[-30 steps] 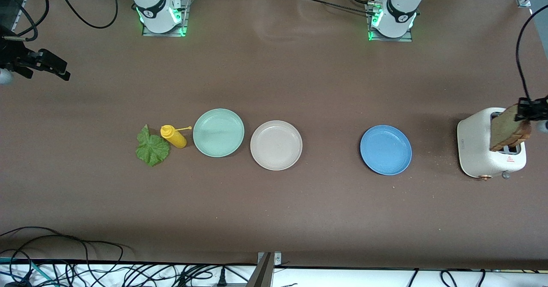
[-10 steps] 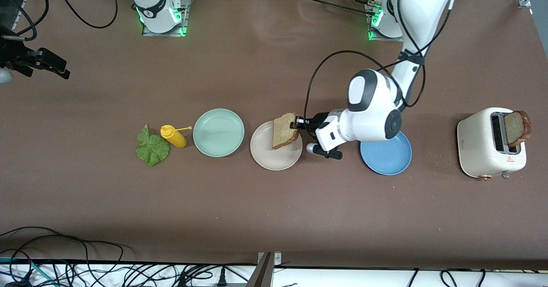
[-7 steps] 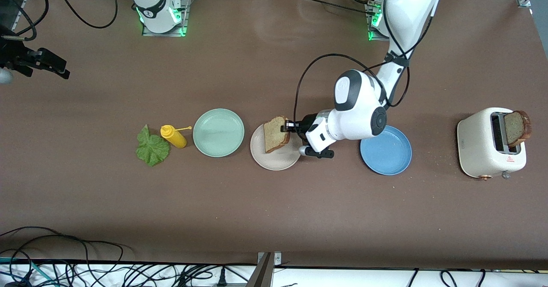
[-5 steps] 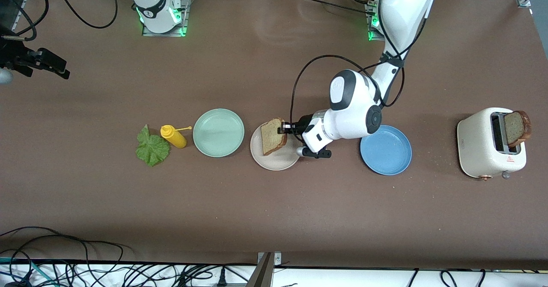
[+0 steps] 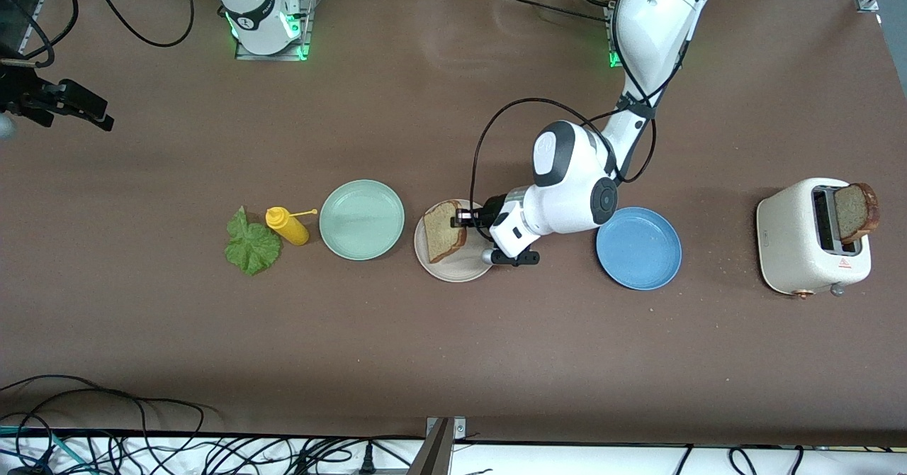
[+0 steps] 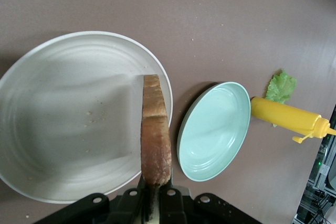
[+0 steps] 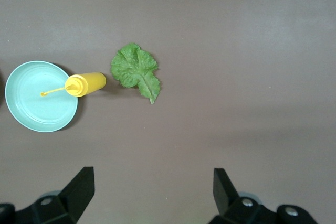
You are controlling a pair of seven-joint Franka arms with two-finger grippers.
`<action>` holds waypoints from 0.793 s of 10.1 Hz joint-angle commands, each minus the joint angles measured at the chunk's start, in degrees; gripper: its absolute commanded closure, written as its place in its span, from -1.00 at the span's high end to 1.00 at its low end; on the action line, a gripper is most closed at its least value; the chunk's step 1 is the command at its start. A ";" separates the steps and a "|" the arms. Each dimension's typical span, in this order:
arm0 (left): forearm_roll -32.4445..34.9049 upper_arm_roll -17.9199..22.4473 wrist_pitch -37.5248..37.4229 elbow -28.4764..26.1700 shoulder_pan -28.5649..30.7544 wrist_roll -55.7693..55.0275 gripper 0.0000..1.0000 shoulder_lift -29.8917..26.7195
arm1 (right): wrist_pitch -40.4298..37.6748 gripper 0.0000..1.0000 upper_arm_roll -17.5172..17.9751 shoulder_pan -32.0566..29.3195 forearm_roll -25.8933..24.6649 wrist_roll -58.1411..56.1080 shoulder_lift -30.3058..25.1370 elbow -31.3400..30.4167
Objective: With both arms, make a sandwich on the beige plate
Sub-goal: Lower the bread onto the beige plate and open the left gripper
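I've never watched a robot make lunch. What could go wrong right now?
The left gripper pinches the bread slice by one edge, tilted over the beige plate; let go like this, it might flop onto the rim. The lettuce leaf lies close to the mustard bottle, so the open right gripper could knock the bottle if it came down for the leaf.

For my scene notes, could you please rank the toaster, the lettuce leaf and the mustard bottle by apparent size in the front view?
Largest to smallest:
1. toaster
2. lettuce leaf
3. mustard bottle
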 commanded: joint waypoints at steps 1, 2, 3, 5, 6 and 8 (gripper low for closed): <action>-1.74 0.67 0.14 1.88 -0.69 -0.20 -1.00 1.46 | -0.98 1.00 -0.13 -0.27 1.07 -0.02 -0.22 0.58; -1.65 0.67 0.14 1.88 -0.78 -0.20 -1.00 1.81 | -0.98 1.00 -0.30 -0.27 1.07 -0.02 -0.22 0.58; -1.65 0.67 0.14 1.88 -1.04 -0.20 -1.00 1.90 | -0.98 1.00 -0.31 -0.27 1.07 -0.02 -0.22 0.58; -1.74 0.67 0.66 1.79 -1.31 -0.29 -1.00 2.60 | -0.98 1.00 -0.31 -0.27 1.07 -0.02 -0.22 0.58; -1.74 0.67 3.36 1.79 -1.92 -0.29 -1.00 2.95 | -0.98 1.00 -0.31 -0.27 1.07 -0.02 -0.22 0.58; -1.13 0.76 4.01 1.70 -2.10 0.41 -0.67 3.31 | -0.98 1.00 -0.31 -0.27 1.07 -0.02 -0.22 0.58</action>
